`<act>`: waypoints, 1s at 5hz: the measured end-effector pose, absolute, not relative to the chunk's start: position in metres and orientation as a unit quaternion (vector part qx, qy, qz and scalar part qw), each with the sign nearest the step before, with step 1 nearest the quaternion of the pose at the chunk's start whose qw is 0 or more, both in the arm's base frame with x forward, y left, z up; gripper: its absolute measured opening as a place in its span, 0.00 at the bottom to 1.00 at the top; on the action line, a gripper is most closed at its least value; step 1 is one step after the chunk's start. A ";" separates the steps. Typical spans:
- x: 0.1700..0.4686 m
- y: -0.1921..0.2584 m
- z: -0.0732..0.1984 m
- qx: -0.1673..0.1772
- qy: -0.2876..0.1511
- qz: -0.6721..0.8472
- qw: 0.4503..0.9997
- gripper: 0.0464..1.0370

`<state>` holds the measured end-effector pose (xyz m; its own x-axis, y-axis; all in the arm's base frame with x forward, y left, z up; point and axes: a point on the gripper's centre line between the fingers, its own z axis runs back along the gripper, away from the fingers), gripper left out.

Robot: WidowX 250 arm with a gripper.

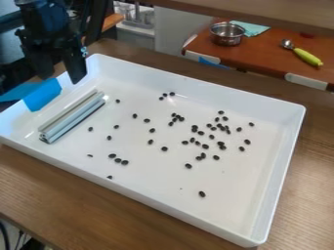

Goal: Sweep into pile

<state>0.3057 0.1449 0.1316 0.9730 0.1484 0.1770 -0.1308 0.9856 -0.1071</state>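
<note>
Note silver bar (73,116) inside white tray (196,86), lying flat along left side, long axis slanting from near left to far right, roughly in line with left wall. Cannot tell one working face from another. Find dark beans (201,194) strewn over tray floor, densest toward right, some too tightly clustered to separate. Log upper part of end effector (61,76) as dark against dark background, cut off at top edge. See fingers spread wide above far-left part of tray, gripping nothing, apart from bar, near blue tape (42,97) on left wall.
</note>
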 end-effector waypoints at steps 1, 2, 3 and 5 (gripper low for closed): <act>0.301 0.141 0.116 -0.061 -0.070 0.073 0.993 0.95; 0.306 0.137 0.107 -0.082 -0.075 0.082 0.990 0.95; 0.311 0.141 0.103 -0.102 -0.104 0.078 0.986 0.95; 0.309 0.144 0.083 -0.078 -0.133 0.057 0.986 0.95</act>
<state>0.3092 0.1443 0.0830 0.9584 0.1323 0.2529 -0.0908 0.9814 -0.1693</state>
